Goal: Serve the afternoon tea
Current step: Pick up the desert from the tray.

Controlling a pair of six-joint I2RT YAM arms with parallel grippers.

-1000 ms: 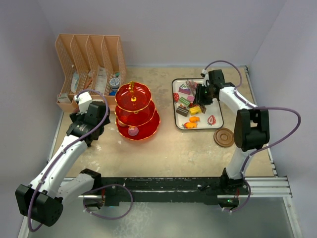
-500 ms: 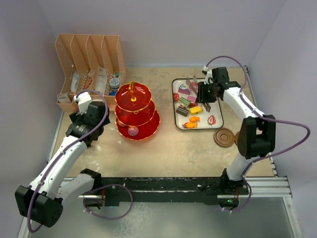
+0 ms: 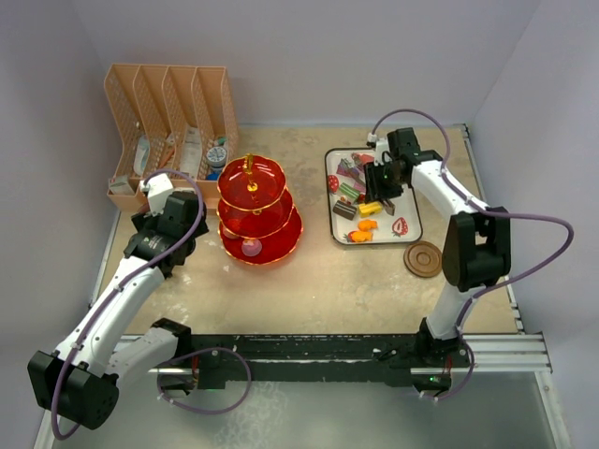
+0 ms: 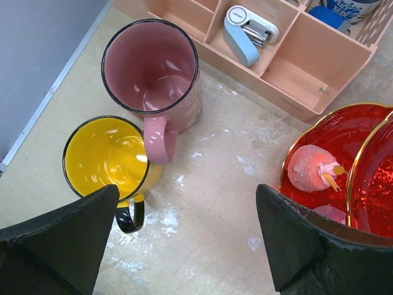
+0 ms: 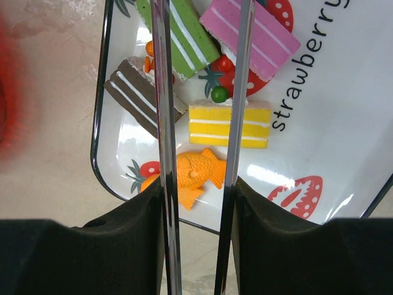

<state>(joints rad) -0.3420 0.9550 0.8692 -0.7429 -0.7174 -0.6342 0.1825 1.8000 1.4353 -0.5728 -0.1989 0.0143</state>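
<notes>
The right claw [image 5: 198,230] has shifted slightly over the tray [image 5: 344,92], pinching metal tongs [image 5: 161,123] above striped toy cakes [image 5: 230,125]; the tray's print reads "strawberry". The left claw [image 4: 184,246] is spread wide.

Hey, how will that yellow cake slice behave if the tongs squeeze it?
The yellow cake slice looks small and stiff, so probably light. Its flat sides should suit the tongs, though smooth metal may slip.
</notes>
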